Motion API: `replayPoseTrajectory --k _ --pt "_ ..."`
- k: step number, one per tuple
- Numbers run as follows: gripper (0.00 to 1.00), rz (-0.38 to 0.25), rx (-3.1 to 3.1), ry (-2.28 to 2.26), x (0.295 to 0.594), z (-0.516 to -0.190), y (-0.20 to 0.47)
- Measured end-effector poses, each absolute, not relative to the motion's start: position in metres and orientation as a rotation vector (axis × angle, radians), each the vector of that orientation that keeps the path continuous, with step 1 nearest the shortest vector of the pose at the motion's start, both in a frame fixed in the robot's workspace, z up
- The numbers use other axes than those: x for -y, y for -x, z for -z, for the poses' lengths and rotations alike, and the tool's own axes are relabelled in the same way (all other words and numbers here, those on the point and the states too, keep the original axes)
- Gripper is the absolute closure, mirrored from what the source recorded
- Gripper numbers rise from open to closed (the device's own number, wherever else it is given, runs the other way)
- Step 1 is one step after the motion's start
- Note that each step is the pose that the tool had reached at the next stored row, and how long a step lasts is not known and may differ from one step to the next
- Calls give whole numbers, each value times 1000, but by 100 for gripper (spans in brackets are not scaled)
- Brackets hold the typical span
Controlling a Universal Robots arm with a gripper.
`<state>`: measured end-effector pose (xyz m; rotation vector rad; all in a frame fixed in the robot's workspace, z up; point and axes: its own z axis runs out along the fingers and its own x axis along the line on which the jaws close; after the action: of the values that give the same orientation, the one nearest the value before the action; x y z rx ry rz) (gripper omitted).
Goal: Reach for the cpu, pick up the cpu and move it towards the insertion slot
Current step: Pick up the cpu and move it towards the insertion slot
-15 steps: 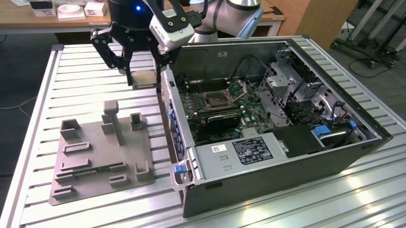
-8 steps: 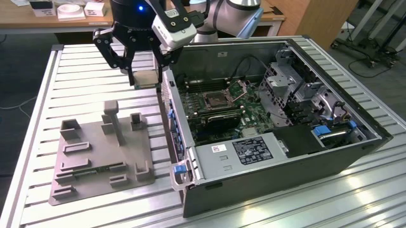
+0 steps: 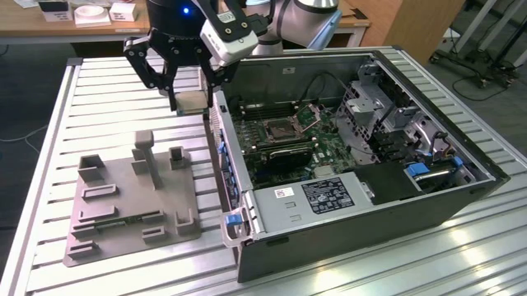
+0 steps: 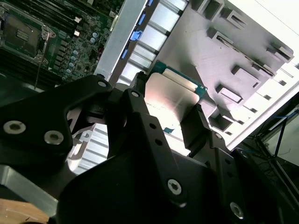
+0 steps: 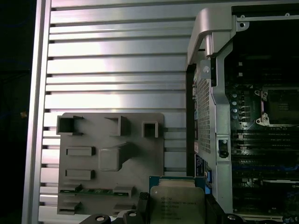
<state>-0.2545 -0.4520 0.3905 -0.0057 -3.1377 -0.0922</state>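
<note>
- Arm [image 3: 307,17] reaches in over the far edge of the bench [image 3: 107,92]. The wrist points straight down, and the gripper [image 3: 191,97] hangs just outside the open computer case [image 3: 362,203], close to its side wall.
- Jaws are clenched on the cpu [image 3: 192,103], one on each opposite edge.
- The chip is held level and clear of the bench; in the first wrist view its silvery top faces the wrist.
- The insertion slot [image 3: 280,129] sits inside the case on the green motherboard [image 3: 329,161] with its frame plate [image 3: 314,115] hinged up. The cpu is outside the case wall, apart from the slot.
- The grey fixture [image 3: 132,197] lies on the bench beside the case, with a green memory stick [image 3: 123,223] in it.
</note>
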Motion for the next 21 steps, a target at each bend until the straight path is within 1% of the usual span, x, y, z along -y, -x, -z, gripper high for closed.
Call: replayPoseTrajectory --k 21 --pt "45 92 3138 6 452 -390 247"
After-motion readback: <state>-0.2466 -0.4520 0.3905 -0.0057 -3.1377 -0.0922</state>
